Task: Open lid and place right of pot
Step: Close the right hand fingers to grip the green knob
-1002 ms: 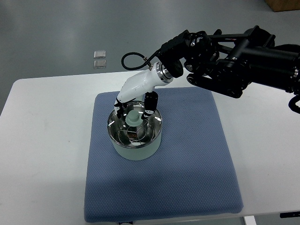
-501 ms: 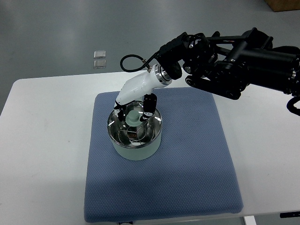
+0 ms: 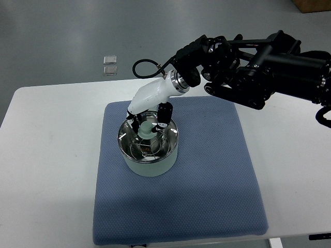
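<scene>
The lid (image 3: 147, 145) sits on the pot (image 3: 149, 155), mid-left on the blue mat (image 3: 207, 181), and the right hand (image 3: 148, 120) has its fingers down around the pale knob (image 3: 146, 129). Closed on it, by the look, though the contact is hard to confirm. Best play: firm pinch, lift straight up so the pot doesn't drag, then carry right to the bare mat. The counter (image 3: 46, 155) is white all round.
</scene>
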You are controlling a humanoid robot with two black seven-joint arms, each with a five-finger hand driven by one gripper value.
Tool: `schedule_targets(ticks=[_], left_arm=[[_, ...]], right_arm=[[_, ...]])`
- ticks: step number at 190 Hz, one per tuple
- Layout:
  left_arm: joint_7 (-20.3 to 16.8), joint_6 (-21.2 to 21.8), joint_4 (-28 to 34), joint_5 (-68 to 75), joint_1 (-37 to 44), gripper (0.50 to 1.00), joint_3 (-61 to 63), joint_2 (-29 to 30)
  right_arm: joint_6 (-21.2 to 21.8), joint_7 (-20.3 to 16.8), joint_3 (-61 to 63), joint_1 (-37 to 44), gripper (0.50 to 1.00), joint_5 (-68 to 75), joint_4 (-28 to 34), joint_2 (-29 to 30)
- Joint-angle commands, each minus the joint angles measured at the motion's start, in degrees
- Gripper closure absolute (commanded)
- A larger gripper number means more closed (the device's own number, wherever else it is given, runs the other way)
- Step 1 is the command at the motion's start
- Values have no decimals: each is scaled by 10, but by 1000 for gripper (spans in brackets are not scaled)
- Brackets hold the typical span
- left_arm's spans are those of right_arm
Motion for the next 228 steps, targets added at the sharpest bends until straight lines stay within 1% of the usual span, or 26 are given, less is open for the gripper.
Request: schedule_targets(ticks=[1,31,53,102,110,117,131,145,228], left_arm=[[0,0,0,0,0,500,0,0],[0,0,0,0,0,500,0,0],[0,0,0,0,0,500,0,0],[0,0,0,0,0,500,0,0],[0,0,0,0,0,500,0,0],[0,0,0,0,0,500,0,0],[0,0,0,0,0,500,0,0],[0,0,0,0,0,500,0,0],[0,0,0,0,0,500,0,0]], right_arm=[[0,0,0,0,883,0,0,0],[0,0,0,0,887,0,0,0],[-1,0,0,0,912,0,-1,0],[-1,0,0,-7,914,0,-5,0],[-1,0,-1,-7,928,-1,-6,0],[-1,0,-1,-7,959,-1,-6,0],[-1,0,-1,-7,991,-1,-6,0],[-1,0,-1,-7,1000,-1,-6,-1],[1,6,0,-4,1000,3,-5,-13]])
